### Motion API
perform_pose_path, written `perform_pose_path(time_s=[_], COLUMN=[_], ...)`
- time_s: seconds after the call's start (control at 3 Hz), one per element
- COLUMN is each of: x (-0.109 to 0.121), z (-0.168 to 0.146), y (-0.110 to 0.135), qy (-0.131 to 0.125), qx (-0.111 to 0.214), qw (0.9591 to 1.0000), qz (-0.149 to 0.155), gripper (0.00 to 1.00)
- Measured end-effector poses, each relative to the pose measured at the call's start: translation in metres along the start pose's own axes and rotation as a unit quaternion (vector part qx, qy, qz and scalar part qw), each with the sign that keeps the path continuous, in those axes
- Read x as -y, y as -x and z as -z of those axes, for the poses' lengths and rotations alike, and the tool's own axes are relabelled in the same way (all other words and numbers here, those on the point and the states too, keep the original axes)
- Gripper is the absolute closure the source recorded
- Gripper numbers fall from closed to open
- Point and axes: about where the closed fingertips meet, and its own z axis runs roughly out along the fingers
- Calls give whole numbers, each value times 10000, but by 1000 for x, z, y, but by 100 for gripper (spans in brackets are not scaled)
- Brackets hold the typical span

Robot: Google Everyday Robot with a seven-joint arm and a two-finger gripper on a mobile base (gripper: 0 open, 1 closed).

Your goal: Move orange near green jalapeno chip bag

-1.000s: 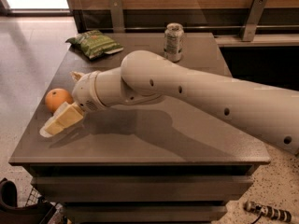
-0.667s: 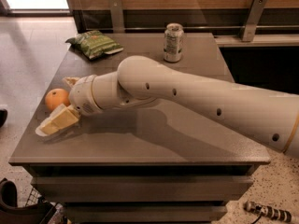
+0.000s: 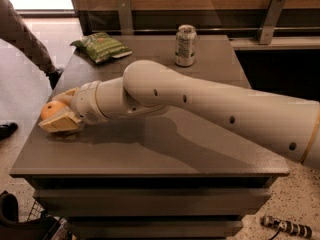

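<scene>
Camera view: your pincer sits at the tabletop's left edge, clamped on the orange. The green jalapeno chip bag lies well apart, at the far-left corner. The can stands upright at the far edge.

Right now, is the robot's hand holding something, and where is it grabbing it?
The hand seems to hold the orange by its two sides, at the left edge of the table.

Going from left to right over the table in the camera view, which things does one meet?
Orange, with the gripper at it, by the left edge of the table → chip bag → can.
</scene>
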Motion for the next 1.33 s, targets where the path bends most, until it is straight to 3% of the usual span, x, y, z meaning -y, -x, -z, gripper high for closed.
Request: perform_pose_path(time_s=[0.67, 1.33], x=[-3, 2], z=[-2, 5], y=[2, 8], qy=[27, -18], qx=[1, 21], qw=[10000, 10000], qz=[19, -4], gripper=[100, 100])
